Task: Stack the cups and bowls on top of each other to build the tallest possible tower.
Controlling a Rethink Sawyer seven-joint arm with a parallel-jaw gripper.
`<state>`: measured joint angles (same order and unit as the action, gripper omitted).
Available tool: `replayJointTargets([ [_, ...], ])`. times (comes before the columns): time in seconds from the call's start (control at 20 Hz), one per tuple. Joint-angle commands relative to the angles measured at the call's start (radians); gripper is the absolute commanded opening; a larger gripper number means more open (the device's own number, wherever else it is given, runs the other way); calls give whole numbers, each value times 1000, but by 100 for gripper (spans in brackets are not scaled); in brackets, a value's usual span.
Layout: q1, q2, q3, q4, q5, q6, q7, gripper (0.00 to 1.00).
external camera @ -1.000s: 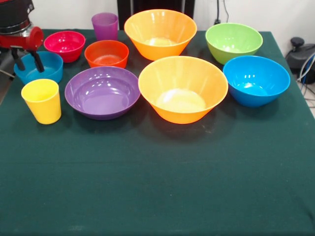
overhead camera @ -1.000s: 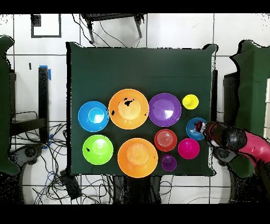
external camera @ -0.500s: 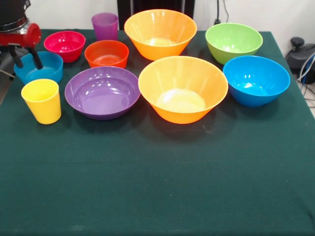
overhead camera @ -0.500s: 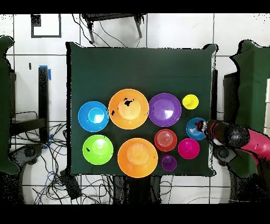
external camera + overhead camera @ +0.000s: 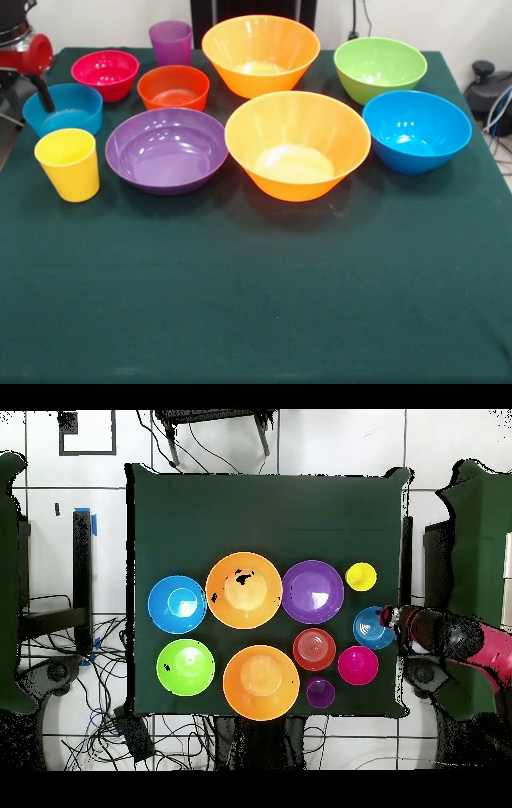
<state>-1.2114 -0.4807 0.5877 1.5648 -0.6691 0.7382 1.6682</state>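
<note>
The jaws are spread, though only one dark finger of the gripper [image 5: 40, 92] shows, at the rim of the small teal bowl [image 5: 64, 110], perhaps touching it. Nothing is stacked yet; yellow cup [image 5: 69, 164], purple cup [image 5: 170, 42] and every bowl, including the near large orange bowl [image 5: 298, 144], sit separately on the green table [image 5: 264, 296]. The whole tower remains to build.

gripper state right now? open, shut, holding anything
Gripper: open; only one dark finger shows, at the teal bowl's rim. Nothing visibly held.
</note>
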Motion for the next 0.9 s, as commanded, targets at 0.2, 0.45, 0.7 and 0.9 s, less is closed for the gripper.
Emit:
replayJointTargets([
  [0.2, 18, 20, 58, -116, -54, 146, -390, 100],
  [0.45, 14, 62, 47, -124, -75, 123, -397, 100],
  [0.7, 9, 107, 45, -161, -89, 114, -439, 100],
  [0.9, 0, 142, 44, -187, -95, 113, -478, 100],
])
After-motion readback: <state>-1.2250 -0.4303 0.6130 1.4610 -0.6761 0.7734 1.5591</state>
